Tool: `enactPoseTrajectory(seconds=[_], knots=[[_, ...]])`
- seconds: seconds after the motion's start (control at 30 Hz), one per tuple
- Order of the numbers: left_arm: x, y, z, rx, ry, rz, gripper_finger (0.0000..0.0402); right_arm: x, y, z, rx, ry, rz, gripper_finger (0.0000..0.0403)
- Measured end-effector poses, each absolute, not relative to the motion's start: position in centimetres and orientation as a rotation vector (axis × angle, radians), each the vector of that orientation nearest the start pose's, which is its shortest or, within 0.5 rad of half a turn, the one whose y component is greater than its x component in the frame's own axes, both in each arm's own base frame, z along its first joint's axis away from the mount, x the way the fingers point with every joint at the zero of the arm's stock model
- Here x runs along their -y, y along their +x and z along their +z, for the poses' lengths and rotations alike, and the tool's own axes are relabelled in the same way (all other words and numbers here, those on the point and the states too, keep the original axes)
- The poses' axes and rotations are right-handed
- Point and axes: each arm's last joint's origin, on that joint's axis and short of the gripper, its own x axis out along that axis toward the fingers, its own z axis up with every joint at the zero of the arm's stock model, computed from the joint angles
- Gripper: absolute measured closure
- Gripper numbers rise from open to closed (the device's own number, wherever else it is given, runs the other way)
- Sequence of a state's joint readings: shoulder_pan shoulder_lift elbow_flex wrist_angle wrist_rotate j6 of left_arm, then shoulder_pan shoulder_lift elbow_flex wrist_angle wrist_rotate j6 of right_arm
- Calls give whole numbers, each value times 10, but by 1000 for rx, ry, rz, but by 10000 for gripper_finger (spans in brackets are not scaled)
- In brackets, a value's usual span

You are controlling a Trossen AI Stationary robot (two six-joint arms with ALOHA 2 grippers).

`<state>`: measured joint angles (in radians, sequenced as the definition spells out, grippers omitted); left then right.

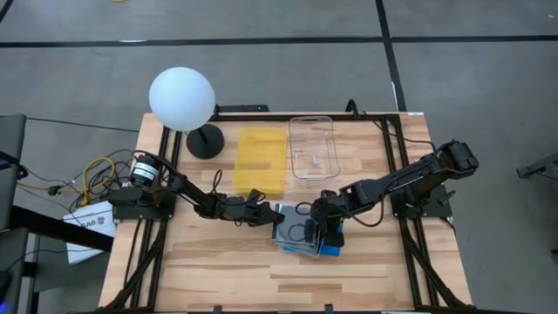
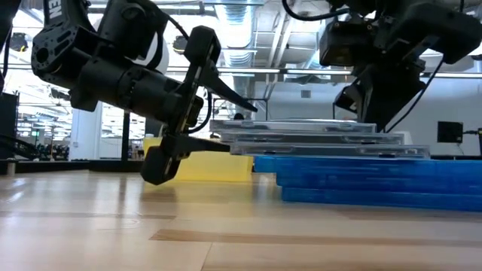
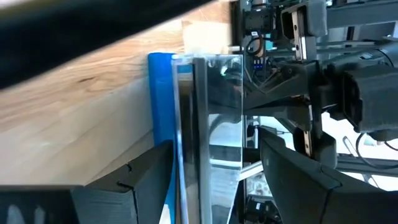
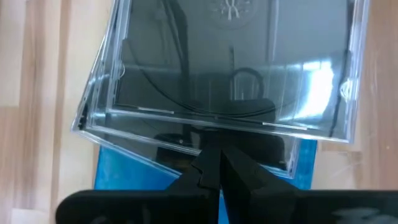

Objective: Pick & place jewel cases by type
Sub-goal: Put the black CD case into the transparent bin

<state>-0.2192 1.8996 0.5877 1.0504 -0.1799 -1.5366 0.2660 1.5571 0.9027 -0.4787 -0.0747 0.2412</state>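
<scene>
While the lamp (image 1: 182,98) sits at the table's (image 1: 227,270) far left corner, we see the left arm reach in low from the left edge. Left gripper (image 1: 264,215) is turned on its side, fingers spread, straddling the left edge of the clear cases (image 2: 316,138). In the left wrist view one finger (image 3: 140,186) sits on the blue side and the other (image 3: 292,180) past the clear cases; we can't tell if the pads touch.

Yellow tray (image 1: 261,160) lies at the far side, bin (image 1: 314,146) just right of it, both apart from the stack.

Stack sits near table centre: blue cases (image 2: 376,181) at the bottom, clear cases on top, skewed against each other and not square to the blue ones.

Right gripper (image 4: 214,167) is over the stack's right side, fingers shut tight together, tips at the edge of the top clear case (image 4: 230,74). We see nothing held between them. Right arm comes in from the right edge.
</scene>
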Motion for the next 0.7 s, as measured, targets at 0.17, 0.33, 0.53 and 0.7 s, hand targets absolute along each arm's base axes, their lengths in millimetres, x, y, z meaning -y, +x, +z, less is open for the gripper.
enactPoseTrajectory(seconds=[0.17, 0.33, 0.53, 0.7], knots=[[64, 312, 107, -231, -1479, 163, 166, -75, 283, 185, -1144, 100, 153, 403], [65, 312, 107, -241, -1480, 154, 166, -72, 287, 188, -1121, 106, 151, 403], [65, 312, 107, -243, -1489, 152, 166, -71, 291, 190, -1079, 116, 153, 403], [65, 312, 107, -244, -1490, 151, 166, -73, 300, 189, -1021, 133, 170, 403]])
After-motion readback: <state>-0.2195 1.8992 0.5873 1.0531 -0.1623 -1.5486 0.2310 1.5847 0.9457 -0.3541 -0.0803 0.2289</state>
